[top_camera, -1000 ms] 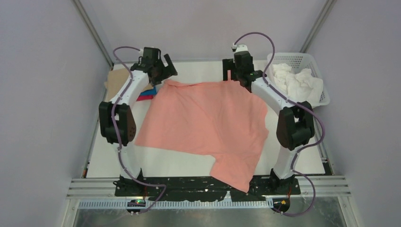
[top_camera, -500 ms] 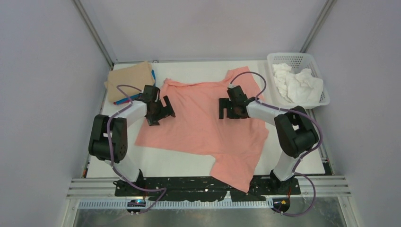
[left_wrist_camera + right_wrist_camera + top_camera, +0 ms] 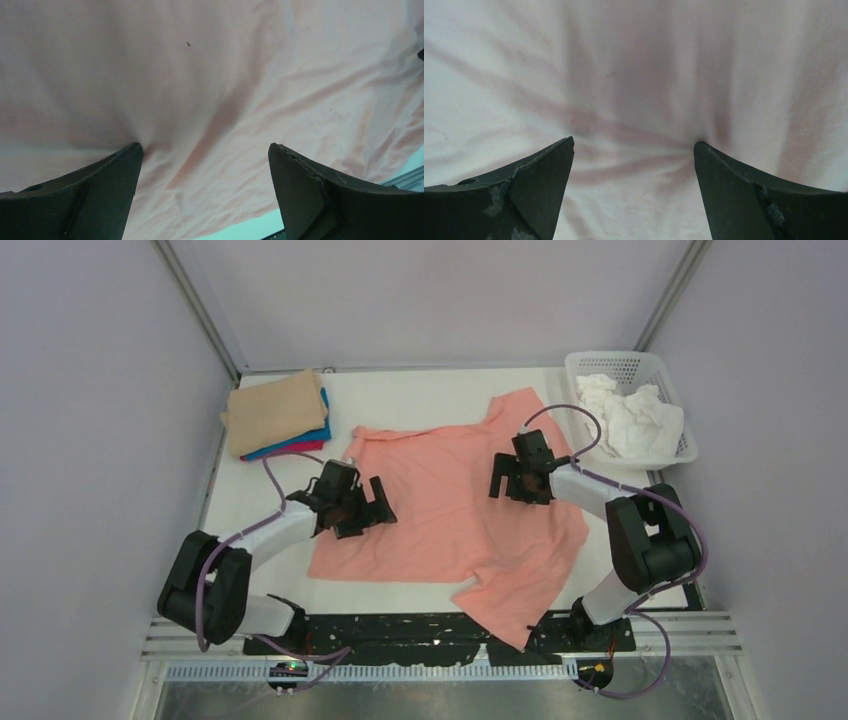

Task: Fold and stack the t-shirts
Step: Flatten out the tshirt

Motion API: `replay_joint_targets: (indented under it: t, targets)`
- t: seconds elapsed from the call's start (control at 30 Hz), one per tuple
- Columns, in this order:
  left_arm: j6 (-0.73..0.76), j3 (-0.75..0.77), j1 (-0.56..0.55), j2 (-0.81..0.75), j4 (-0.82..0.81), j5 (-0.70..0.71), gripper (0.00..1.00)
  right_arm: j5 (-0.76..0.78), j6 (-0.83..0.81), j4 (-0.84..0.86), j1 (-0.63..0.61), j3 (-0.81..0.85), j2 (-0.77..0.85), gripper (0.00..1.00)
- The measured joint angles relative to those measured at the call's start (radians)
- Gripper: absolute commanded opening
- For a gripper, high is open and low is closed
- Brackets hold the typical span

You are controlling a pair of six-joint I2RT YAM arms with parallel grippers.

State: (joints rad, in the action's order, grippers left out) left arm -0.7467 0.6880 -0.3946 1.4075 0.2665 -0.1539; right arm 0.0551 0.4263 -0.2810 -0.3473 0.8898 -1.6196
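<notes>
Salmon-pink t-shirt [image 3: 440, 510] spread at the centre of the worktop [image 3: 420, 390], under both arms.
Left end effector [image 3: 368, 519] presses its 9 o'clock side, right end effector [image 3: 512, 487] its 3 o'clock side. Both stand wide open and hold nothing, and each is equally near.

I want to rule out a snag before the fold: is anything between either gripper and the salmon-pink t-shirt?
Nothing visible. The left gripper and right gripper, both open, are right on the salmon-pink t-shirt, fingertips dimpling the fabric. The folded stack and the white basket sit at the far corners.
</notes>
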Motion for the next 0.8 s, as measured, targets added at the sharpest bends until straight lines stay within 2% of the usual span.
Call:
replay_joint_targets:
  t: [0.1,0.23,0.33,0.4,0.5,0.6,0.8]
  targets:
    - [-0.039,-0.064,-0.065,-0.083,0.015,-0.006,1.00,0.011,0.000,-0.049,0.024,-0.023,0.032,0.95]
    - [-0.065,-0.092,-0.131,-0.172,0.137,0.005,1.00,0.031,-0.006,-0.113,0.035,-0.060,0.087,0.95]
    - [-0.059,-0.061,-0.140,-0.204,0.232,0.053,1.00,0.033,-0.025,-0.140,0.032,-0.066,0.124,0.95]
    - [-0.045,0.019,-0.131,-0.194,0.291,0.102,1.00,0.046,-0.040,-0.146,0.016,-0.055,0.147,0.95]
    - [-0.016,0.210,-0.101,-0.133,0.303,0.161,1.00,0.079,-0.066,-0.140,-0.031,-0.018,0.179,0.95]
    - [0.003,0.373,-0.052,-0.020,0.243,0.185,1.00,0.089,-0.079,-0.097,-0.068,-0.002,0.203,0.95]
    - [0.022,0.632,0.029,0.306,0.207,0.183,1.00,0.082,-0.077,0.000,-0.103,-0.049,0.206,0.95]
